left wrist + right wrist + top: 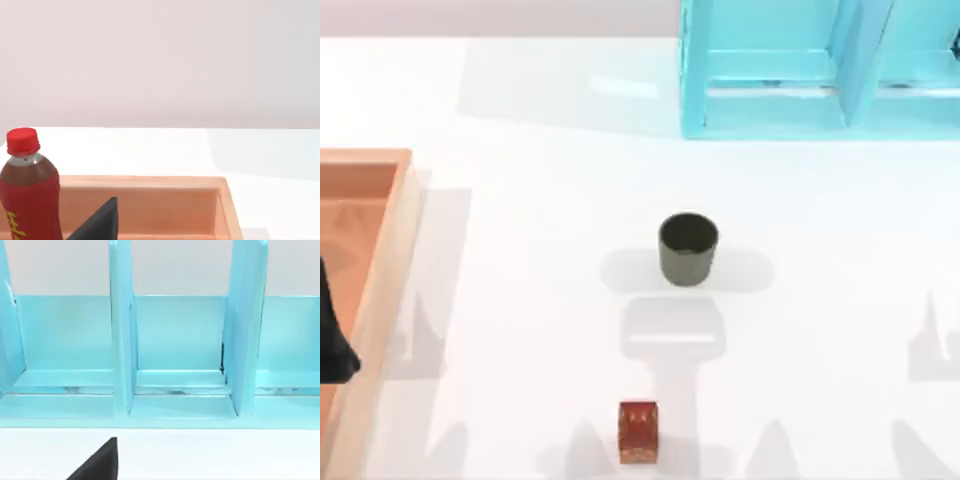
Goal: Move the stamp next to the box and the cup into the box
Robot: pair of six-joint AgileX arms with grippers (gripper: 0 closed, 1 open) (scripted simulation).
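Bottle [28, 192], red cap, red label, standing in the box [220, 183]: yellow lettering on label, cut off at picture edge, not readable. Stamp [638, 431]: pale markings on top face, too small to read. No other text or numbers legible.

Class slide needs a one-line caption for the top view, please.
Olive cup mid-table, stamp near the front edge, wooden box at left, turquoise shelf behind.
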